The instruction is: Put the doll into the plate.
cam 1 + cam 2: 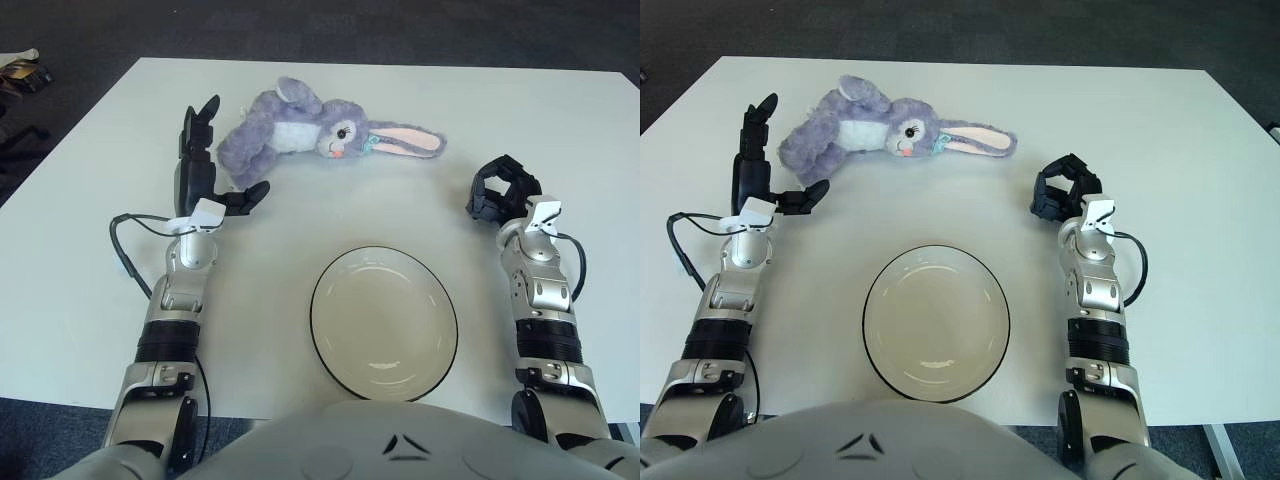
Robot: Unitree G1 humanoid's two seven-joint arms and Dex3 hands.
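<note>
Doll (pixel 320 130): purple plush rabbit, lying on its side on the white counter (pixel 90 250), upper centre of frame. Plate (pixel 384 322): sitting empty, lower centre. Left hand (pixel 205 165): fingers spreading apart just left of doll, gripping nothing. Right hand (pixel 502 190): curling closed at right, empty.

A lavender-purple plush doll (pixel 300 130) is lying at the upper centre of the frame, showing a white belly, pink ear linings, a pink mouth and a small teal bow at its neck. The plate (pixel 384 322) at lower centre is showing cream white with a thin black rim. The table (pixel 90 180) is appearing plain white against dark grey carpet (pixel 300 25) along the top. The left hand (pixel 205 170) and right hand (pixel 500 190) are showing black fingers on silver-grey forearms with white tags.
</note>
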